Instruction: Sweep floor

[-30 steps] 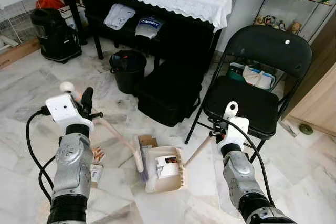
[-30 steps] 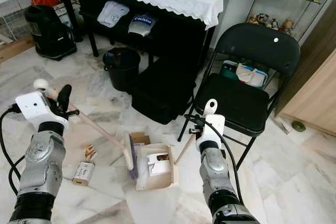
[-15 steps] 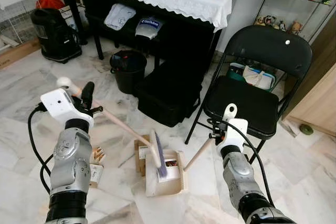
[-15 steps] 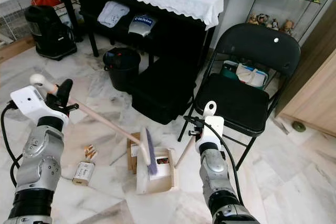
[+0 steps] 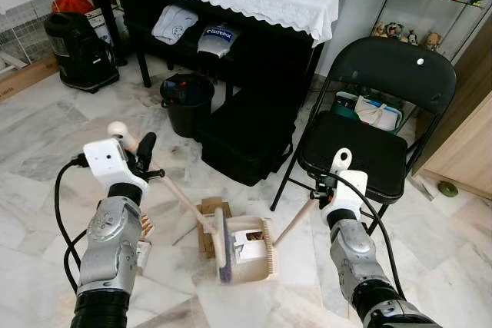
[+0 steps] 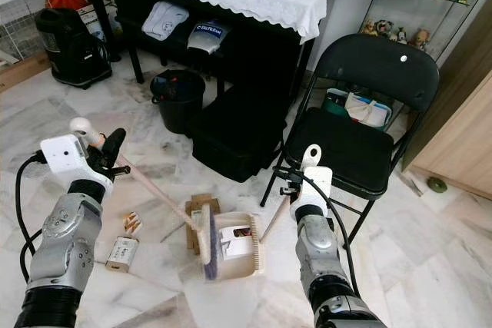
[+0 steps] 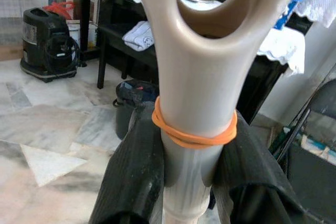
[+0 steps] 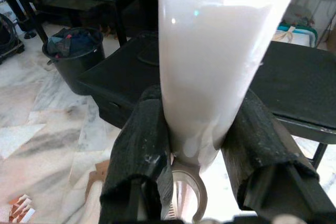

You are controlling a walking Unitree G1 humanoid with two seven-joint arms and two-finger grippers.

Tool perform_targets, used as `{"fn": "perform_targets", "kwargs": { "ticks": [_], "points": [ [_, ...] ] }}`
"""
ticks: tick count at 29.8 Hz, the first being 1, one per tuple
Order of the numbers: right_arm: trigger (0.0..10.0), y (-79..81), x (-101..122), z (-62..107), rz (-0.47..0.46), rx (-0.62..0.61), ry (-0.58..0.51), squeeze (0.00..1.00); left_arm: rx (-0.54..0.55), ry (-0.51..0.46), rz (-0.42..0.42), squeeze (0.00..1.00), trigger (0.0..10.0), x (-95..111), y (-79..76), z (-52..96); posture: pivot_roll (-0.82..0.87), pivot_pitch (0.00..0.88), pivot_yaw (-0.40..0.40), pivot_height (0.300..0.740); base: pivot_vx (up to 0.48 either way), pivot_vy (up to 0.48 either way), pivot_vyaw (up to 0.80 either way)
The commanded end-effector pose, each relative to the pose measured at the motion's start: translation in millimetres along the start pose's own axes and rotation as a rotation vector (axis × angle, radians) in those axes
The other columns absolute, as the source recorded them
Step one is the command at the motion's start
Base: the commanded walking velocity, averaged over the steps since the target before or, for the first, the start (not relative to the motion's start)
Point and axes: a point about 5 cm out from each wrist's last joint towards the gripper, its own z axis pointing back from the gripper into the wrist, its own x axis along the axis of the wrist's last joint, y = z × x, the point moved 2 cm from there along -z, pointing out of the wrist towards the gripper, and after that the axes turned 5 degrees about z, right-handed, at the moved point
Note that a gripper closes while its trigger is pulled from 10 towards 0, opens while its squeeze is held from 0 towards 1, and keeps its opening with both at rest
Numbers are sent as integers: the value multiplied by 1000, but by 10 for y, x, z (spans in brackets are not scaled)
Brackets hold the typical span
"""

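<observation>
The left gripper point(image 7: 191, 182) squeezes the broom point(image 5: 184, 209) handle's top, the right gripper point(image 8: 202, 156) squeezes the dustpan point(image 5: 250, 250) handle; both look light and stiff, resting on the floor point(image 5: 46, 136).

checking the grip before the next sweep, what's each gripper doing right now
Left gripper: shut on the broom handle.
Right gripper: shut on the dustpan handle.

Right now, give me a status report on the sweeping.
Left gripper shut on broom handle. Right gripper shut on dustpan handle. Broom head at dustpan mouth. Loose litter on floor nearby.
</observation>
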Motion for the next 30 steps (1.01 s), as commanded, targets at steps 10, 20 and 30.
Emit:
{"fn": "perform_targets", "kwargs": {
  "ticks": [10, 20, 30],
  "points": [
    [10000, -77, 260, -85, -22, -26, -100, 0, -43, -10, -176, 0, 10000, -38, -82, 14, 61, 34, -54, 740, 0, 0, 0],
    [10000, -84, 318, -90, -33, -24, -133, 0, 30, -98, -197, 0, 10000, 89, -28, -12, 57, 17, -55, 740, 0, 0, 0],
    [10000, -17, 428, -95, -48, -12, -196, 0, 45, -107, -216, 0, 10000, 22, -29, 21, 57, 0, -51, 740, 0, 0, 0]
  ]
}}
